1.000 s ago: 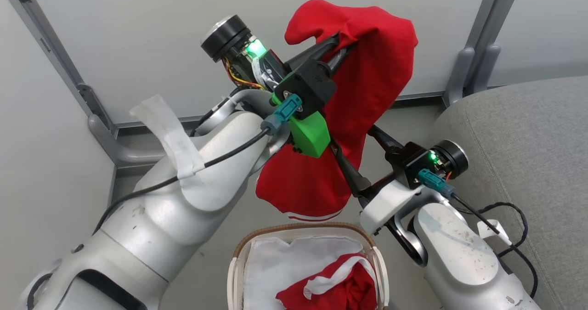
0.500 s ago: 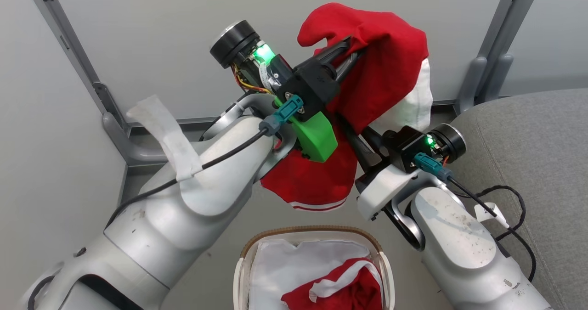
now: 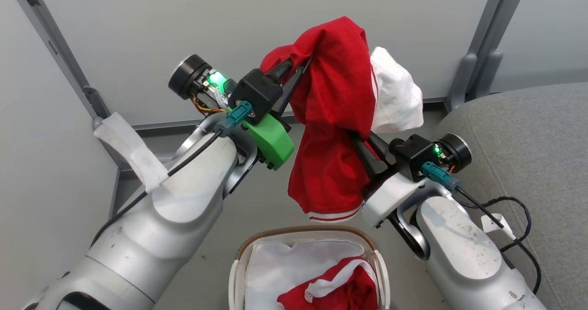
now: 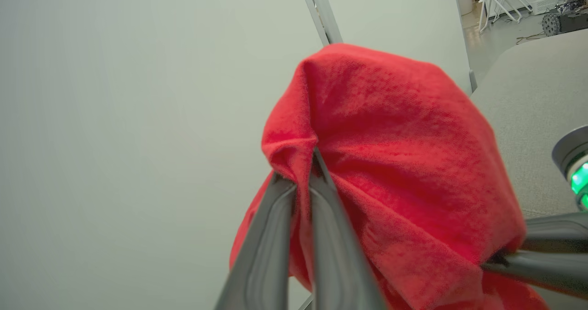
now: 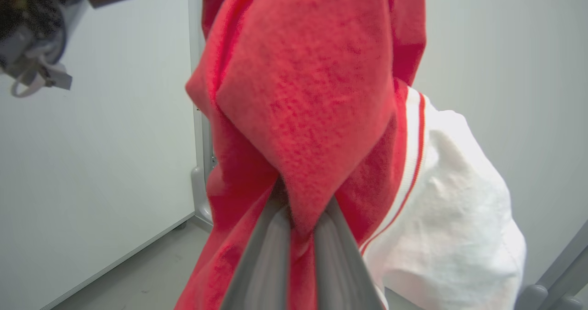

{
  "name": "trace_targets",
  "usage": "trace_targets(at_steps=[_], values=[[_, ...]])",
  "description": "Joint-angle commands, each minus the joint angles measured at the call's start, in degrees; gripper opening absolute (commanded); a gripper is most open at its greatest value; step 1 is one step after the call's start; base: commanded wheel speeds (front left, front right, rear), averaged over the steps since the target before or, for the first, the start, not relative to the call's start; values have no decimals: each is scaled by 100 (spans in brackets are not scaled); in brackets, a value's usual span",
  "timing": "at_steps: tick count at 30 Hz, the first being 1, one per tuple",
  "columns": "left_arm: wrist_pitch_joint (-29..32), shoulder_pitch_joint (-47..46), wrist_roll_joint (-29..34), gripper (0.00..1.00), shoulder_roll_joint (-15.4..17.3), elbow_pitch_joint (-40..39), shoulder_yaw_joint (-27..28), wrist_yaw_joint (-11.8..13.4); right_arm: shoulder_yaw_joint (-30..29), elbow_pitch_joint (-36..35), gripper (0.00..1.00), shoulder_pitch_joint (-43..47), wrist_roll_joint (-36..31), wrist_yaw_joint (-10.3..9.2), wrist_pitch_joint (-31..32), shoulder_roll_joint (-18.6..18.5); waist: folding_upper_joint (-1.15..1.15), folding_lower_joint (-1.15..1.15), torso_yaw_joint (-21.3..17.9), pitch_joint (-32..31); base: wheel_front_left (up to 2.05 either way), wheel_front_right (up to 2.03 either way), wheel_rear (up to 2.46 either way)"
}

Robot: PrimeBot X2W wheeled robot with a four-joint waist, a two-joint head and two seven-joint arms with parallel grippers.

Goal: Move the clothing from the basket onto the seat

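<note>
Holding that red top with both grippers, you've got it hanging in the air above the basket, with the grey seat off to the right. Your left gripper has its fingers pressed together on a bunched fold near the top. The right gripper is pinching another fold lower down.

The top looks like a soft, fuzzy knit, light and totally floppy, with a white sleeve and striped ribbed trim. I'd guess it won't slip much, but it'll sag and swing wherever you aren't gripping, so thick gathered folds are your best hold.

A second red and white piece sits crumpled in the basket on the white cloth lining. The basket rim is brown and woven, and the seat is coarse fabric with a rounded corner.
</note>
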Motion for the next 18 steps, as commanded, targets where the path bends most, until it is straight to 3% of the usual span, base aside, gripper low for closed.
trace_targets(at_steps=[1,2,3,11,18], values=[[-29,139,-66,33,17,32,55,47,-36,-32,0,114,-14,-4,-4,-19,0,0,-15,3,0,0,0],[-35,211,-133,75,17,70,110,66,-68,-45,0,120,-11,-4,-4,-19,0,0,-26,8,0,0,0],[-41,267,-171,100,21,97,140,66,-92,-57,0,121,-9,-4,-4,-19,0,0,-33,11,0,0,0],[-53,1032,-552,100,-69,90,553,82,-374,-132,0,192,-86,-4,-4,-19,0,0,-93,46,0,0,0],[-45,1869,-439,100,-184,-267,925,62,-612,-160,0,247,-182,-4,-4,-18,0,0,-125,85,0,0,0]])
